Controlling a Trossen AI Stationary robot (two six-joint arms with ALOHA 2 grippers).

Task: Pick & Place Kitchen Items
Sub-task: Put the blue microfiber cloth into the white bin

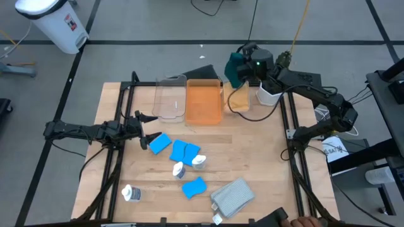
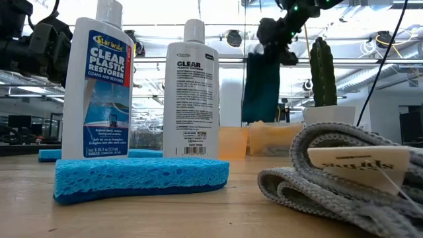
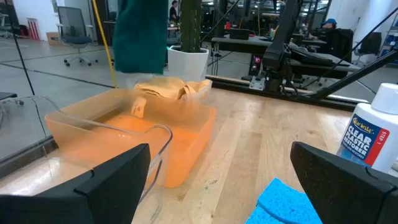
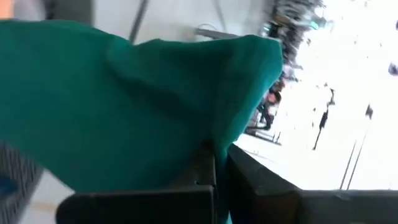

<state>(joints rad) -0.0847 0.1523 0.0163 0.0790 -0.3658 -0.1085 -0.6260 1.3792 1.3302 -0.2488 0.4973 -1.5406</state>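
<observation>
Now the right hand (image 4: 214,165) is clamped on the dark green cloth (image 4: 137,99), hanging it above the orange cloth (image 1: 239,98) beside the orange bin (image 1: 203,101), likely for dropping; left hand (image 1: 146,129) waits apart near blue sponges (image 1: 180,151) on the bench (image 1: 265,164).

Bare worktop (image 1: 265,157) lies open along the right side, while blue sponges (image 1: 180,151) and white bottles (image 1: 178,169) crowd the middle, the grey cloth (image 1: 232,195) blocks the near edge, and three bins (image 1: 203,101) wall the far side.
</observation>
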